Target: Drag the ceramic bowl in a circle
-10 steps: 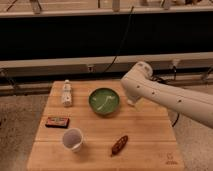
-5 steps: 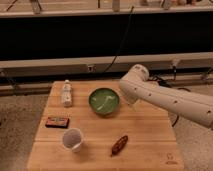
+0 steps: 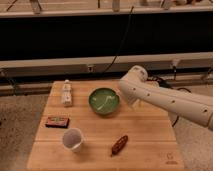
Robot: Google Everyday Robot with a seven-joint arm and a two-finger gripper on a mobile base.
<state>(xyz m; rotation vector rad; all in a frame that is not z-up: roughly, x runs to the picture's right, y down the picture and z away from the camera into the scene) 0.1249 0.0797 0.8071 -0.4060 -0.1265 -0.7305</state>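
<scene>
Fingers (image 3: 131, 101) are hanging apart, half hidden under the arm (image 3: 170, 100); ceramic bowl (image 3: 104, 101) is sitting just left, bare bench (image 3: 150, 135) stretching in front, back edge close behind.

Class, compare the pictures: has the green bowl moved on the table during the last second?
No. The bowl keeps its place right of the small bottle, near the table back edge; the tool is beside its right rim.

Lab, wooden worktable (image 3: 150, 140), cabled rail (image 3: 50, 63)
</scene>
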